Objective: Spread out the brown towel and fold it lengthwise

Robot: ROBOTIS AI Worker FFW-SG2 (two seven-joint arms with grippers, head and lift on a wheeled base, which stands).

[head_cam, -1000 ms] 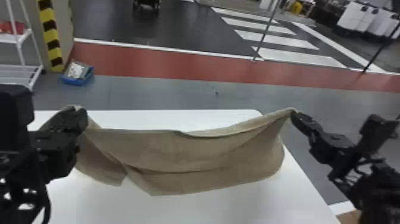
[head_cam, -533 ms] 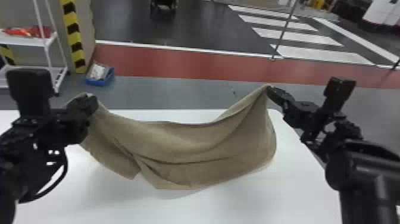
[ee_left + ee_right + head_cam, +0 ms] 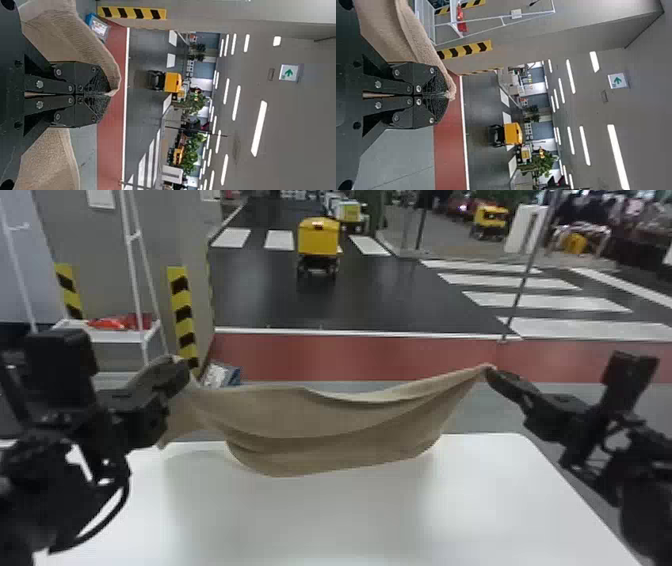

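You have the brown cloth towel (image 3: 320, 422) strung between both arms, sagging in the middle over the white, smooth-topped table (image 3: 350, 515). Your black left gripper (image 3: 180, 371) has its flat fingers pressed together on one end of the towel, which drapes on both sides of them. Your black right gripper (image 3: 492, 372) pinches a corner at the other end — its fingers closed, the cloth just poking past the tips. Whether the low edge touches the table, you cannot tell.
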